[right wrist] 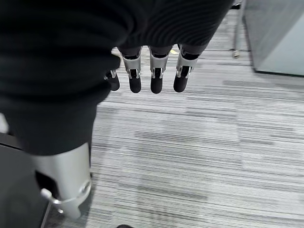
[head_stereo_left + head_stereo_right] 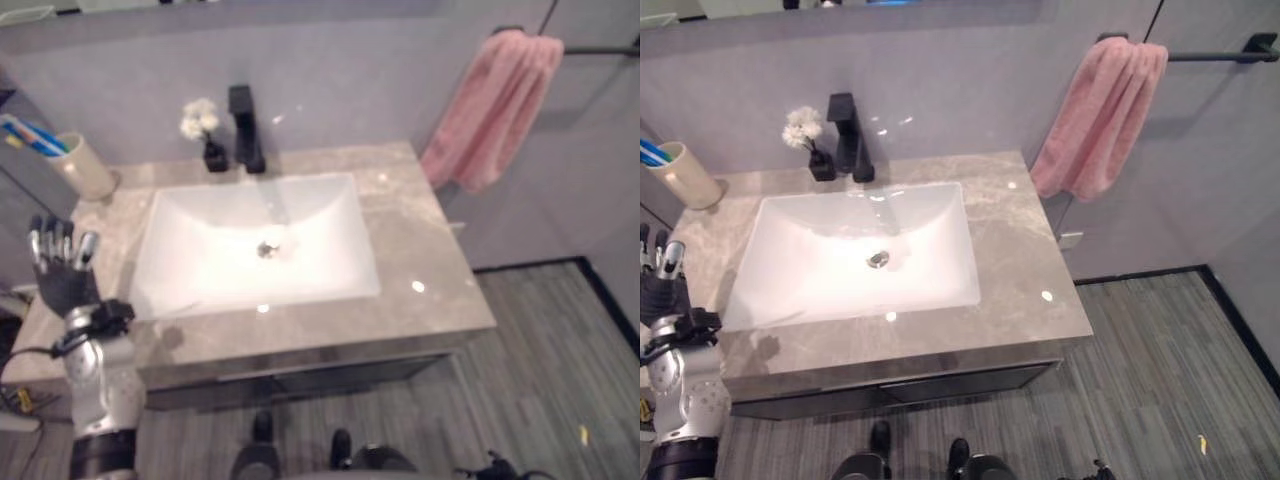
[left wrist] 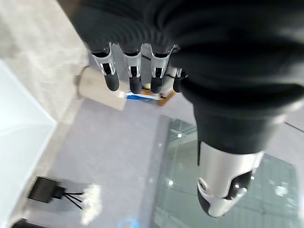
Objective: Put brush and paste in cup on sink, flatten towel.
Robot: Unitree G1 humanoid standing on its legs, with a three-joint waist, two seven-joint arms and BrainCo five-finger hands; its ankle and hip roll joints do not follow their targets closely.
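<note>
One beige cup (image 2: 88,166) stands on the grey counter (image 2: 420,260) at about ten o'clock from the white basin (image 2: 255,245); blue-and-white brush and paste ends (image 2: 32,136) poke out of its mouth, too blurred to count apart; the left hand (image 2: 60,262) hovers at nine o'clock of the basin, fingers straight and empty; one small vase of white flowers (image 2: 203,130) and one black tap (image 2: 244,128) sit at twelve; one pink towel (image 2: 495,108) hangs bunched on the rail (image 2: 1215,55) at two o'clock; the right hand (image 1: 151,71) hangs over striped floor (image 1: 199,142), fingers straight, holding nothing.
</note>
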